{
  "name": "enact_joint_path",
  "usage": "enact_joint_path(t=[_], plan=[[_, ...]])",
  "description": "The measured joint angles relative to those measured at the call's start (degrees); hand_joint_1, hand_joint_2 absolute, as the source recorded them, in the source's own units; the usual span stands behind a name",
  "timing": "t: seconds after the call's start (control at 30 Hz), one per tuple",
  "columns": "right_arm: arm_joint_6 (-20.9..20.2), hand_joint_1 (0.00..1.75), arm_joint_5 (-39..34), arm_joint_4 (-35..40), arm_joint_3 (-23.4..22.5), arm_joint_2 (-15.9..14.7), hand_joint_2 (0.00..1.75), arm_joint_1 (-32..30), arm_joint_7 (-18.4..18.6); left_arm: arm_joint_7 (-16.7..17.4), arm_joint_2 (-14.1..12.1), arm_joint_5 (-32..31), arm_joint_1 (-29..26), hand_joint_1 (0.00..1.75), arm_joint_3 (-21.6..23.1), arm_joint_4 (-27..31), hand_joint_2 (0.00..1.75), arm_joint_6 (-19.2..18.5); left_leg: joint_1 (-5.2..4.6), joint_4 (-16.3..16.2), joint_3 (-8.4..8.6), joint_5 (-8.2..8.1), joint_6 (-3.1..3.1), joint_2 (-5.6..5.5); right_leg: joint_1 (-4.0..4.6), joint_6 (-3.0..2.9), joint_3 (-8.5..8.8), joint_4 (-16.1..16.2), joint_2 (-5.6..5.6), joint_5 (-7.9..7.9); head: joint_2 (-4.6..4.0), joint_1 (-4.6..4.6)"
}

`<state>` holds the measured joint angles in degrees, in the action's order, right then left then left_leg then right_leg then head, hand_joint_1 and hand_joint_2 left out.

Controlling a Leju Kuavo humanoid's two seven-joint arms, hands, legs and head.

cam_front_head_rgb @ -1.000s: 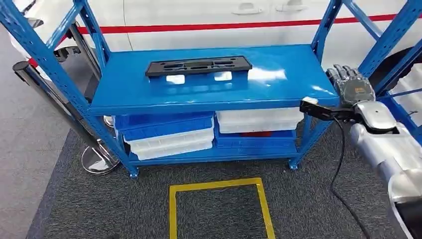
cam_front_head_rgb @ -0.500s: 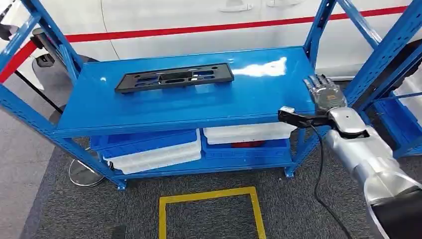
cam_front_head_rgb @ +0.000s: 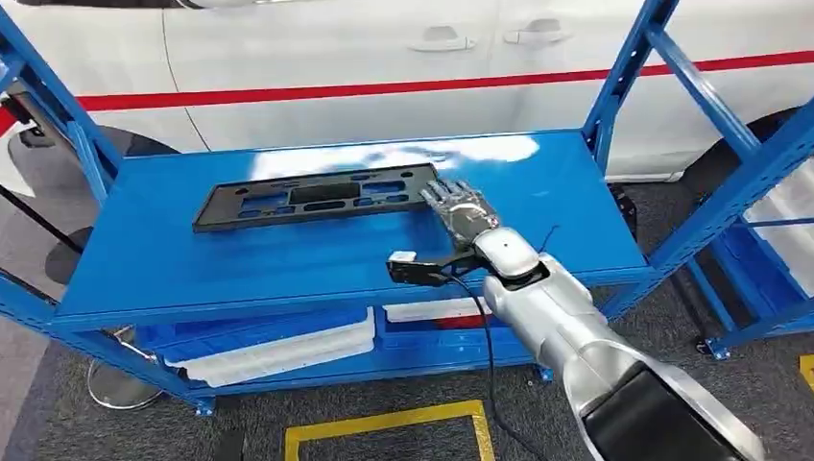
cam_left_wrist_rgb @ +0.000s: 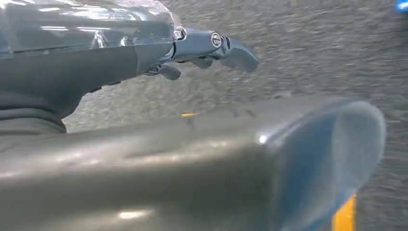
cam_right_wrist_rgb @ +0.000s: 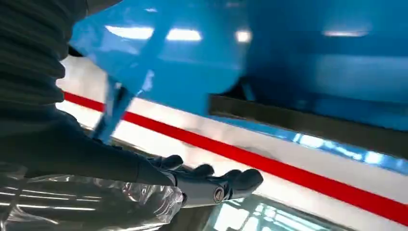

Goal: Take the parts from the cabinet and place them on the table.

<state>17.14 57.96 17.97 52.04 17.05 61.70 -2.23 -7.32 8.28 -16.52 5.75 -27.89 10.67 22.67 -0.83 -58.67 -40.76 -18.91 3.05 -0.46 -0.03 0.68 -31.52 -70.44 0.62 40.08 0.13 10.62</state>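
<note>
A long black plastic part (cam_front_head_rgb: 307,197) with cut-outs lies flat on the top shelf of the blue cabinet (cam_front_head_rgb: 240,274), left of centre. My right hand (cam_front_head_rgb: 459,206) reaches over the shelf with its fingers stretched out and apart, fingertips at the part's right end; whether they touch it I cannot tell. It holds nothing. The right wrist view shows that hand (cam_right_wrist_rgb: 211,185) and the part's dark edge (cam_right_wrist_rgb: 308,122) on the blue shelf (cam_right_wrist_rgb: 288,53). My left hand (cam_left_wrist_rgb: 211,48) hangs over the grey carpet, fingers loosely extended and empty.
A white car (cam_front_head_rgb: 384,58) with a red stripe stands close behind the cabinet. Blue and white bins (cam_front_head_rgb: 278,351) fill the lower shelf. Blue uprights (cam_front_head_rgb: 619,72) flank the shelf, with another rack (cam_front_head_rgb: 768,221) at the right. A yellow floor square (cam_front_head_rgb: 384,427) lies in front.
The camera has moved closer and the whole scene has shifted. My right hand has gone from the shelf's right front corner leftward over the shelf to the part's right end.
</note>
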Motion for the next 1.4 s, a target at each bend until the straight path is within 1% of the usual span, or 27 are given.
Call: enact_joint_path(t=[0.03,0.07,0.1,0.13,0.17,0.2,0.23,0.27,0.33,0.43,0.5,0.57,0.6,0.93,0.97,1.0,1.03,1.07,1.13,1.17,1.2,1.23,1.27,1.3,1.33,1.37,1.4], plan=[[-0.33,0.0,-0.07,0.0,0.24,0.39,1.75,-0.36,0.0,0.15,0.02,0.0,0.04,0.0,0.02,0.0,0.0,-0.02,-0.23,-0.05,0.2,-0.39,0.23,-0.11,0.03,-0.19,-3.09,-3.99,-0.01,0.69,0.0,0.0],[-0.68,0.0,-0.22,0.02,0.48,0.87,1.75,-0.7,0.2,0.57,0.02,-0.02,0.13,0.0,0.07,0.0,0.0,-0.02,-0.53,-0.05,0.55,-0.81,0.45,-0.24,0.27,-0.49,-5.35,-5.58,-0.02,-0.36,0.0,0.0],[-1.23,0.0,-0.64,0.07,0.59,1.07,1.75,-0.86,0.48,0.81,0.02,-0.04,0.11,0.0,0.09,0.0,0.0,0.0,-0.79,-0.04,0.99,-1.17,0.55,-0.5,0.45,-1.0,-6.0,-4.21,-0.02,-2.84,0.0,0.0],[-1.75,0.0,-1.07,0.11,0.68,1.22,1.75,-0.88,0.74,1.03,0.02,-0.06,-0.02,0.0,0.11,0.0,0.0,0.0,-1.07,0.0,1.43,-1.48,0.63,-0.66,0.89,-1.82,-5.62,-0.72,-0.01,-6.26,0.0,0.0],[-2.21,0.0,-1.4,0.15,0.74,1.51,1.75,-0.88,0.83,1.16,0.07,-0.15,-0.2,0.0,0.18,-0.02,0.0,0.0,-1.36,0.05,1.81,-1.72,0.7,-0.75,1.63,-2.94,-4.54,4.39,0.0,-10.15,0.0,0.0],[-2.73,0.0,-1.79,0.39,0.83,1.57,1.75,-0.94,0.9,1.27,0.28,-0.24,-0.23,0.0,0.39,-0.02,0.0,0.0,-1.51,0.08,2.08,-1.88,0.73,-0.82,2.62,-4.7,-3.39,9.81,0.05,-13.55,0.0,0.0],[-3.19,0.0,-2.14,0.61,1.05,1.57,1.75,-1.4,0.9,1.36,0.86,-0.42,-0.37,0.0,0.59,-0.02,0.0,0.0,-1.4,0.28,2.15,-1.91,0.7,-0.89,2.42,-5.25,-2.71,10.59,0.01,-13.16,0.0,0.33],[-3.69,0.0,-2.66,0.98,1.55,1.92,1.75,-1.87,0.92,1.42,0.76,-0.79,-0.29,0.0,0.7,-0.04,0.0,0.0,-1.04,0.29,2.24,-1.96,0.53,-1.03,2.86,-5.36,-2.42,11.59,0.04,-13.86,0.02,0.24],[-4.24,0.0,-4.33,1.95,2.76,2.31,1.75,-2.67,1.64,1.55,0.92,-0.94,-0.02,0.0,0.98,-0.04,0.0,-0.04,-0.74,0.49,2.25,-2.18,0.16,-1.01,2.81,-5.41,-1.88,12.49,0.03,-13.5,0.0,0.2],[-4.33,0.0,-5.86,2.67,4.35,2.86,1.75,-3.12,2.06,1.53,0.96,-0.87,0.34,0.0,1.03,-0.04,0.0,-0.02,-0.84,0.51,2.45,-2.21,0.14,-0.93,2.61,-5.25,-1.75,12.55,0.09,-13.38,0.0,0.22],[-4.02,0.0,-6.73,2.8,5.0,2.93,1.75,-3.6,2.05,1.53,0.94,-0.85,0.54,0.0,1.03,-0.04,0.0,-0.04,-0.91,0.5,2.55,-2.23,0.17,-1.0,2.52,-4.7,-1.63,12.57,0.04,-13.36,0.0,0.22],[-3.91,0.0,-7.04,2.8,5.29,2.95,1.75,-3.96,2.08,1.53,0.76,-0.85,0.57,0.0,1.03,-0.04,0.0,-0.02,-1.03,0.49,2.55,-2.22,0.18,-0.99,2.33,-3.91,-1.6,12.58,0.03,-13.37,0.0,0.22],[-3.87,0.0,-7.13,2.8,5.53,2.95,1.75,-4.05,2.12,1.53,0.72,-0.85,0.61,0.0,1.03,-0.04,0.0,-0.04,-1.06,0.49,2.57,-2.22,0.18,-0.99,2.28,-3.81,-1.64,12.58,0.04,-13.38,0.0,0.22],[-0.7,0.0,-7.1,1.03,6.05,2.6,1.75,-4.95,2.27,1.86,0.68,-1.18,0.57,0.0,1.27,-0.04,0.0,-1.09,-1.08,0.47,2.65,-2.11,0.28,-0.96,2.25,-3.57,-1.6,12.57,0.06,-13.53,0.0,0.22],[-0.31,0.0,-6.93,0.9,6.05,2.55,1.75,-4.93,2.4,1.81,0.68,-1.18,0.6,0.0,1.27,-0.04,0.0,-1.18,-1.22,0.41,2.61,-2.23,0.42,-0.97,2.11,-3.31,-1.48,12.85,0.07,-13.62,0.0,0.22],[0.05,0.0,-6.66,0.85,6.05,2.51,1.75,-4.93,2.58,1.73,0.63,-1.22,0.63,0.0,1.29,-0.02,0.0,-1.22,-1.1,1.01,2.99,-2.26,0.98,-0.94,2.08,-2.04,-1.35,13.03,0.1,-13.35,0.0,0.22],[0.48,0.0,-6.34,0.87,6.08,2.49,1.75,-5.02,2.69,1.68,0.63,-1.47,0.6,0.0,1.33,-0.04,0.0,-1.36,-0.83,1.73,3.57,-1.86,1.23,-0.83,2.14,-1.79,-0.99,12.37,0.08,-13.06,0.0,0.22],[1.1,0.0,-5.81,0.81,6.1,2.42,1.75,-4.91,2.75,1.68,0.59,-2.01,0.64,0.0,1.38,-0.02,0.0,-1.44,-0.8,2.04,3.81,-1.85,1.35,-0.8,1.96,-1.52,-1.97,10.31,0.0,-11.59,0.0,0.2],[2.36,0.0,-4.57,0.81,6.29,2.38,1.75,-4.79,2.84,1.83,0.52,-2.12,0.77,0.0,1.44,-0.04,0.0,-1.51,-0.87,2.0,3.8,-1.81,1.51,-0.76,1.27,-1.15,-6.26,1.87,-0.01,-6.93,0.0,0.22],[2.65,0.0,-4.26,0.81,6.43,2.36,1.75,-4.79,2.91,1.9,0.46,-2.14,0.76,0.0,1.44,-0.02,0.0,-1.51,-0.92,1.99,3.77,-1.83,1.49,-0.73,1.03,-1.0,-8.49,-2.41,-0.02,-5.19,0.0,0.22],[2.71,0.0,-4.02,0.81,6.51,2.36,1.75,-4.74,2.91,2.01,0.39,-2.14,0.75,0.0,1.44,-0.04,0.0,-1.51,-0.94,1.95,3.76,-1.84,1.47,-0.71,0.83,-0.91,-9.94,-5.03,-0.05,-4.75,0.0,0.22],[2.8,0.0,-3.91,0.83,6.54,2.36,1.75,-4.64,2.89,2.05,0.35,-2.16,0.76,0.0,1.44,-0.04,0.0,-1.53,-0.97,1.92,3.78,-1.83,1.41,-0.72,0.72,-0.93,-9.83,-4.48,-0.07,-5.9,0.0,0.22],[3.19,0.0,-3.45,0.98,6.56,2.38,1.75,-4.37,2.6,2.14,0.33,-2.4,0.78,0.0,1.46,-0.04,0.0,-1.64,-1.0,1.8,3.77,-1.85,1.34,-0.74,0.69,-1.04,-8.4,-1.3,-0.08,-8.11,0.0,0.22],[3.74,0.0,-2.73,1.09,6.6,2.4,1.75,-3.84,2.27,2.23,0.33,-2.89,0.8,0.0,1.51,-0.02,0.0,-1.7,-1.11,1.63,3.77,-1.91,1.25,-0.78,0.7,-1.38,-5.91,3.75,-0.08,-10.77,0.0,0.22],[4.37,0.0,-1.9,1.33,6.73,2.45,1.75,-3.08,1.92,2.32,0.33,-3.13,0.82,0.0,1.62,-0.04,0.0,-1.7,-1.21,1.45,3.78,-1.98,1.12,-0.83,0.78,-1.92,-3.27,8.85,-0.07,-12.94,0.0,0.22],[5.0,0.0,-1.12,1.72,7.1,2.55,1.75,-2.15,1.57,2.38,0.42,-3.12,0.84,0.0,1.81,-0.04,0.0,-1.77,-1.32,1.22,3.67,-2.02,0.91,-0.81,1.06,-2.5,-2.03,12.09,0.06,-13.43,0.0,0.22],[5.29,0.0,-0.79,1.99,7.34,2.73,1.75,-1.37,1.49,2.4,0.39,-3.13,0.89,0.0,1.97,-0.04,0.0,-1.79,-1.44,1.03,3.6,-2.17,0.53,-0.81,0.94,-2.26,-1.8,12.4,-0.13,-13.87,0.0,0.22]])
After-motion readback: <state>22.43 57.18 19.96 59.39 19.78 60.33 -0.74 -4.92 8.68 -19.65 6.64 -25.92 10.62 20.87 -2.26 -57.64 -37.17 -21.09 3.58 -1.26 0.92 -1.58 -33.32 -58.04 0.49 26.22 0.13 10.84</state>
